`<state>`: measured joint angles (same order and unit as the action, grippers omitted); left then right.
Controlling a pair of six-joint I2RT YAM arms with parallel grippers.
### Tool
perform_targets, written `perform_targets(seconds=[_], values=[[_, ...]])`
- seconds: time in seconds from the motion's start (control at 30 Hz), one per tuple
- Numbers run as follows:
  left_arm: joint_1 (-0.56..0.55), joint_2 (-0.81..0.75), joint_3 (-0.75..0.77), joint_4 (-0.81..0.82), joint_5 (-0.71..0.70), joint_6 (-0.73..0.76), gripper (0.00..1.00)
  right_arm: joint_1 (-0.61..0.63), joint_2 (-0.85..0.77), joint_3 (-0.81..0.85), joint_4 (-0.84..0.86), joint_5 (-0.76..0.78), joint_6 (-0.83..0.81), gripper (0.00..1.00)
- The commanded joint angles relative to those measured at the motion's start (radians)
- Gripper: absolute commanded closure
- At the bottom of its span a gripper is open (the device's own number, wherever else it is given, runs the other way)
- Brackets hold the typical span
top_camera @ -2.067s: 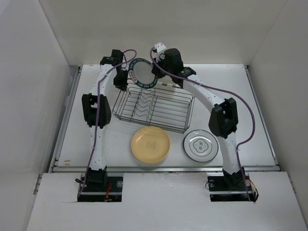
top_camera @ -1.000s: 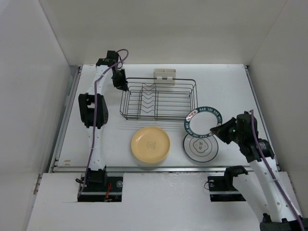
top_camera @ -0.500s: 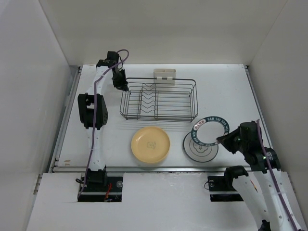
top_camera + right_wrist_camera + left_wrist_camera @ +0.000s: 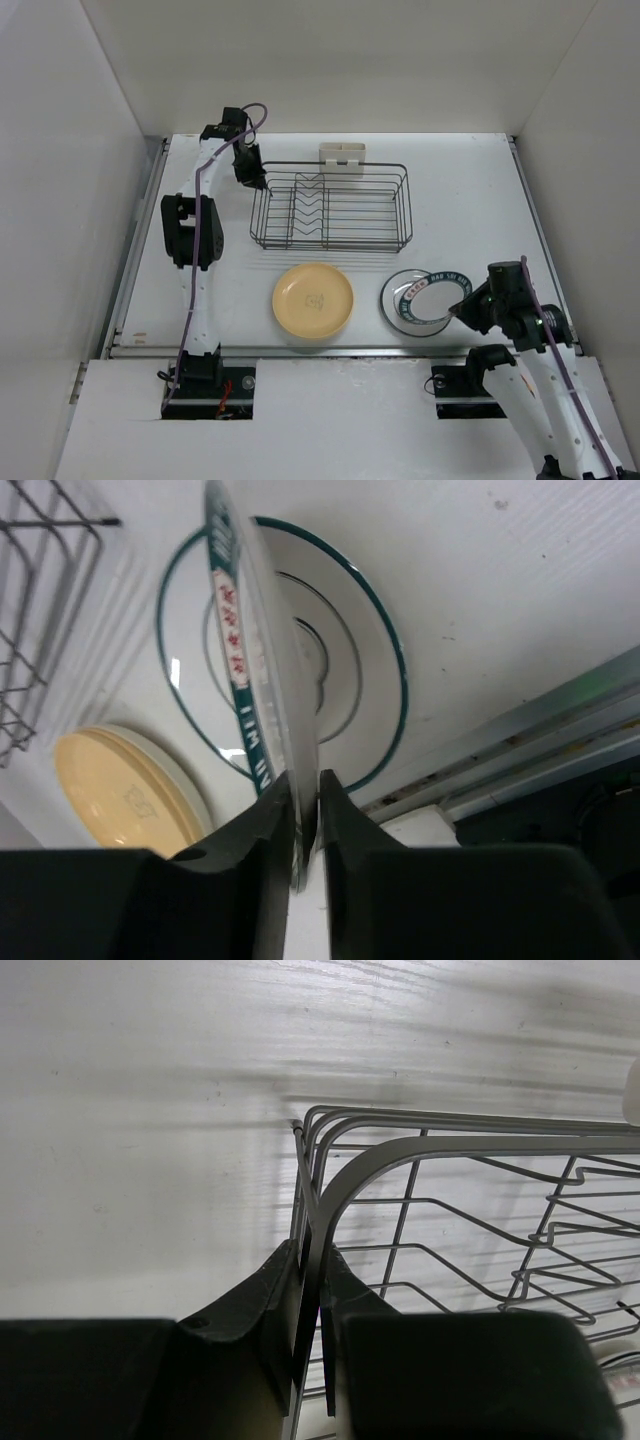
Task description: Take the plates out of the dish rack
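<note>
The dish rack (image 4: 330, 205) stands mid-table with no plates in it. My left gripper (image 4: 251, 176) is shut on the rim wire at its far left corner, which shows in the left wrist view (image 4: 311, 1260). My right gripper (image 4: 462, 306) is shut on the edge of a white plate with a dark green lettered rim (image 4: 432, 291). It holds that plate tilted, low over a white green-rimmed plate (image 4: 392, 305) on the table. In the right wrist view the held plate (image 4: 240, 650) stands edge-on above the lower plate (image 4: 355, 660). A yellow plate (image 4: 313, 300) lies in front of the rack.
A small white holder (image 4: 342, 155) is clipped on the rack's far long side. White walls close in the table on the left, back and right. A metal rail (image 4: 530, 760) runs along the table's front edge, close to my right gripper.
My right arm has carried the lettered-rim plate from behind the rack to the front right and lowered it over the white plate. My left gripper has stayed on the rack's corner.
</note>
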<state>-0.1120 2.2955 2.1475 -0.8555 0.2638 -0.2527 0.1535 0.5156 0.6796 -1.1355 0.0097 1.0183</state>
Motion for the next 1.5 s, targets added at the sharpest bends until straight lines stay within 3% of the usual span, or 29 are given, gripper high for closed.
perform_targets(seconds=[0.0, 0.1, 0.13, 0.23, 0.4, 0.67, 0.7, 0.73, 1.0, 1.2, 1.37, 1.47], values=[[-0.018, -0.065, -0.037, 0.012, 0.058, -0.073, 0.95, 0.000, -0.009, -0.044, 0.035, -0.049, 0.043, 0.77], [-0.018, -0.076, -0.037, 0.012, 0.067, -0.045, 0.82, 0.000, -0.019, -0.092, 0.078, -0.074, 0.054, 0.66], [-0.018, -0.076, -0.037, 0.012, 0.080, -0.034, 0.73, 0.000, -0.005, -0.104, 0.092, -0.074, 0.054, 0.55], [-0.018, -0.094, -0.037, 0.003, 0.068, 0.013, 0.62, 0.000, 0.024, -0.126, 0.123, -0.085, 0.040, 0.42], [-0.038, -0.117, -0.017, -0.057, -0.011, 0.125, 0.41, 0.000, 0.072, -0.114, 0.158, -0.063, 0.000, 0.33], [-0.038, -0.226, -0.028, -0.100, -0.101, 0.251, 0.30, 0.009, 0.222, -0.135, 0.258, -0.050, -0.078, 0.32], [-0.038, -0.254, -0.049, -0.100, -0.122, 0.269, 0.28, 0.009, 0.222, -0.135, 0.258, -0.050, -0.087, 0.07], [-0.038, -0.269, -0.058, -0.109, -0.135, 0.270, 0.28, 0.020, 0.233, -0.123, 0.258, -0.021, -0.087, 0.04], [-0.006, -0.415, -0.149, -0.123, -0.153, 0.334, 0.22, 0.072, 0.328, -0.078, 0.258, 0.032, -0.098, 0.02], [0.096, -0.511, -0.198, -0.166, -0.139, 0.363, 0.21, 0.081, 0.222, -0.043, 0.249, 0.078, -0.047, 0.02], [0.215, -0.617, -0.284, -0.177, -0.140, 0.372, 0.18, 0.081, 0.192, 0.099, 0.269, 0.130, -0.047, 0.02], [0.303, -0.685, -0.333, -0.197, -0.167, 0.372, 0.16, 0.081, 0.286, 0.268, 0.270, 0.199, -0.131, 0.00]])
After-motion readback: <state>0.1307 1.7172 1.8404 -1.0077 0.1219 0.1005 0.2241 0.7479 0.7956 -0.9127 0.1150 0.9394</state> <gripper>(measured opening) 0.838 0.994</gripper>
